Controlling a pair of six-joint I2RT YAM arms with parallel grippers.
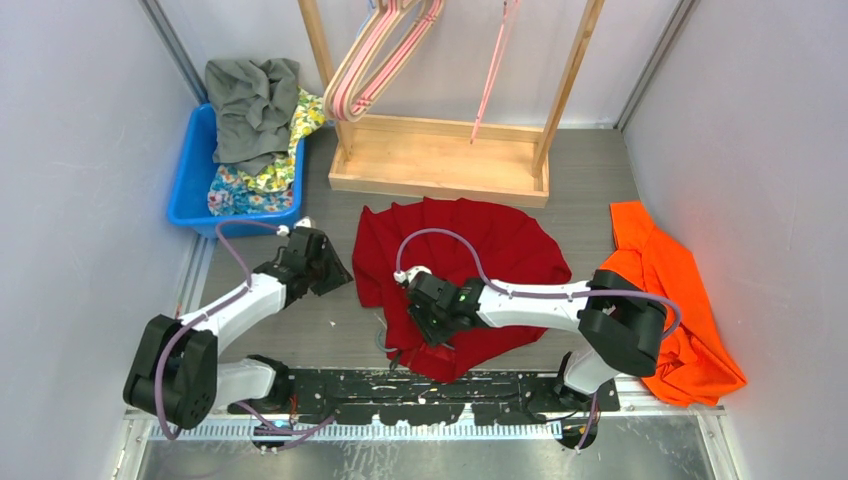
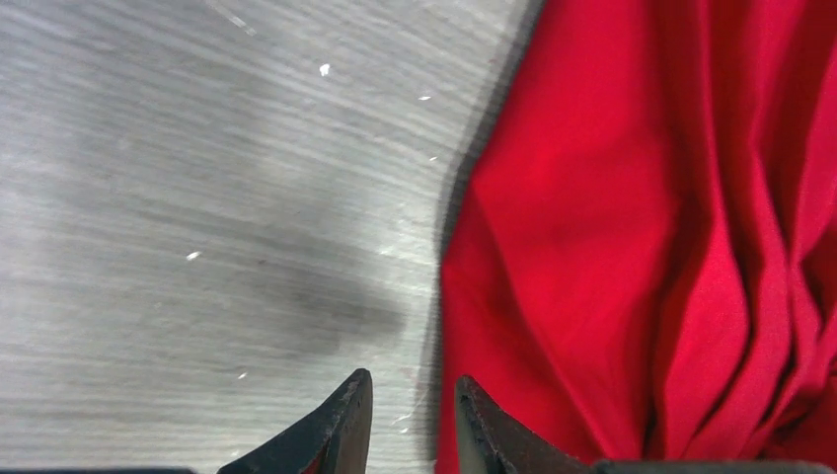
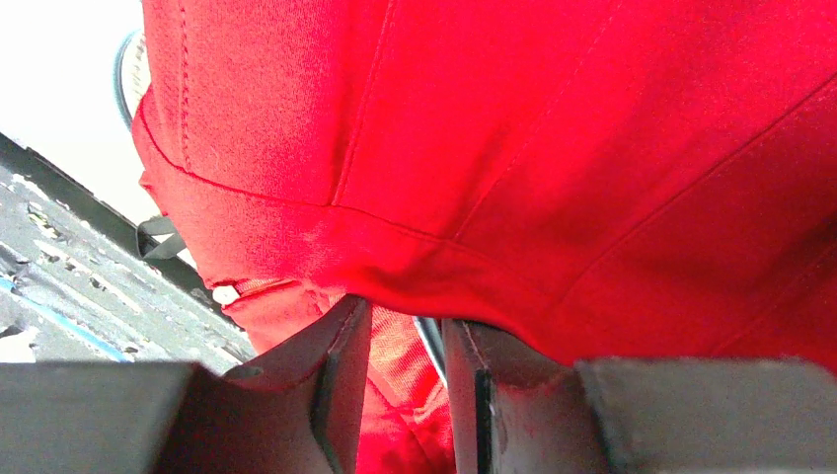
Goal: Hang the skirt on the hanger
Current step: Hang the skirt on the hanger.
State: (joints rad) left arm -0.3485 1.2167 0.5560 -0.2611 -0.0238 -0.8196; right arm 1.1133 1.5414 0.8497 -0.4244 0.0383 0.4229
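The red skirt (image 1: 470, 255) lies spread on the table in front of the wooden rack. Pink hangers (image 1: 385, 55) hang from that rack at the back. My left gripper (image 1: 335, 262) hovers at the skirt's left edge, open; in the left wrist view its fingertips (image 2: 357, 400) straddle that edge, with bare table under the left one and red cloth (image 2: 642, 227) under the right. My right gripper (image 1: 425, 318) sits over the skirt's near part. In the right wrist view the waistband (image 3: 415, 247) drapes across its parted fingers (image 3: 341, 341), with red fabric and a thin dark bar showing in the gap.
A blue bin (image 1: 188, 185) at the back left holds a grey garment (image 1: 250, 100) and floral cloth. The wooden rack base (image 1: 440, 160) stands behind the skirt. An orange garment (image 1: 675, 300) lies at the right. A black perforated plate (image 1: 400, 385) runs along the near edge.
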